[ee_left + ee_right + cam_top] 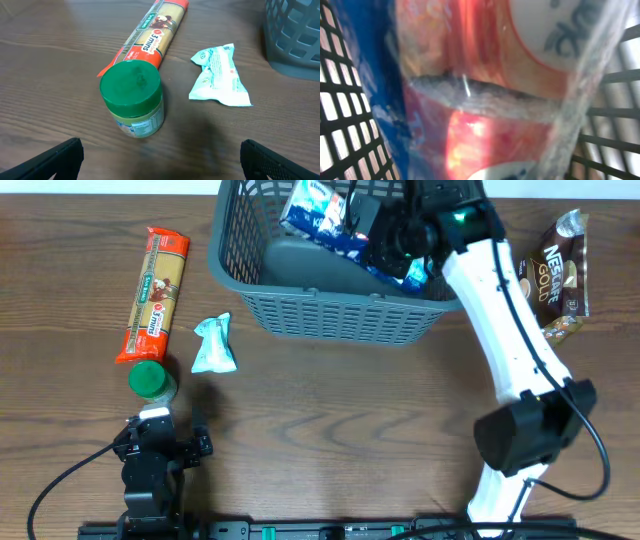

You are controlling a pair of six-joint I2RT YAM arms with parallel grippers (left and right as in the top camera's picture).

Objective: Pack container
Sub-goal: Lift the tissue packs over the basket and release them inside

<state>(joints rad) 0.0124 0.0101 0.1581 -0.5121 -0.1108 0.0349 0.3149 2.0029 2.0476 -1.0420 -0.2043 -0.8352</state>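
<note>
The dark grey slotted container (330, 315) stands at the back centre; its corner shows in the left wrist view (295, 40). My right gripper (388, 238) is down inside it, against a blue, white and red snack bag (322, 215). That bag (485, 100) fills the right wrist view and hides the fingers, with the container's lattice wall (340, 100) behind it. My left gripper (160, 162) is open and empty, low over the table at the front left (158, 423), just in front of a green-lidded jar (132, 97).
A long red and orange pasta pack (155, 292) (150, 37) lies at the left. The jar (151, 380) stands below it. A light blue packet (213, 345) (220, 75) lies beside the container. A brown Nescafe Gold pouch (560, 275) lies at the far right.
</note>
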